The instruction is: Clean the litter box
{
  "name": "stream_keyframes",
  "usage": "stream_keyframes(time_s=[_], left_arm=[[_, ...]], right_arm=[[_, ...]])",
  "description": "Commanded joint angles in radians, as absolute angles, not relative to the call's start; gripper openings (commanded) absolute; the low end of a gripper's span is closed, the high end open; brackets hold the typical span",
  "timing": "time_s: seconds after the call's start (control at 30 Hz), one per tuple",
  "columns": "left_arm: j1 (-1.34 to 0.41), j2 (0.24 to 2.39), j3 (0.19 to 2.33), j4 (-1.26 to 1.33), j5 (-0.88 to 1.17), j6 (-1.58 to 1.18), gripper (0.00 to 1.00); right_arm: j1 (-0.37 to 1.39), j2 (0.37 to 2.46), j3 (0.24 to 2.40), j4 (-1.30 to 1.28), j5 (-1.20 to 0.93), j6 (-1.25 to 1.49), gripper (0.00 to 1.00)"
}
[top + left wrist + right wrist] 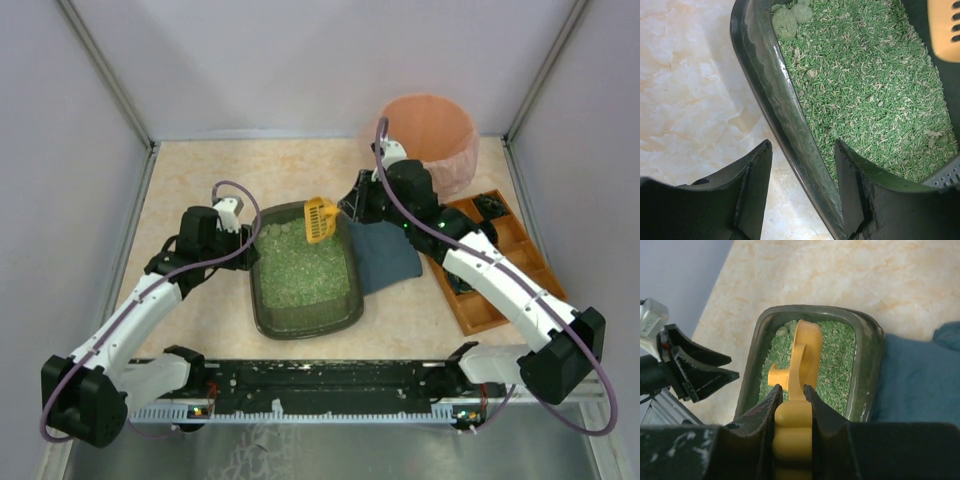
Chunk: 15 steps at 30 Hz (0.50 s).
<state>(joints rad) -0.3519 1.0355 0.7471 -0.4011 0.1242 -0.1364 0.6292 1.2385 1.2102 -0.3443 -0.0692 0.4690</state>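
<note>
The litter box [306,327] sits mid-frame in the top view. The left gripper [802,150], spread, straddles its rim — closing there would steady it. The right gripper [792,405] pinches the yellow scoop [807,347], best slid shallowly under the clumps [786,22] — upper left, left-wrist view.

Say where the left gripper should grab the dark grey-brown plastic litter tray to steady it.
Litter tray: take the raised left rim from above; that thin wall fits between fingers of the open left gripper, one outside, one over the green granular litter.
</note>
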Motion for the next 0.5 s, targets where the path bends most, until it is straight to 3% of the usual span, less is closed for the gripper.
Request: stream_keyframes(time_s=[0.0,0.47], left_arm=[[-0.357,1.048,0.747,-0.387,0.154,-0.130,0.58],[-0.373,1.123,0.757,-0.392,0.218,-0.124,0.48]], right_arm=[[0.676,1.274,1.206,-0.246,0.064,0.565,0.00],[0.687,1.522,1.198,-0.164,0.174,0.771,0.00]])
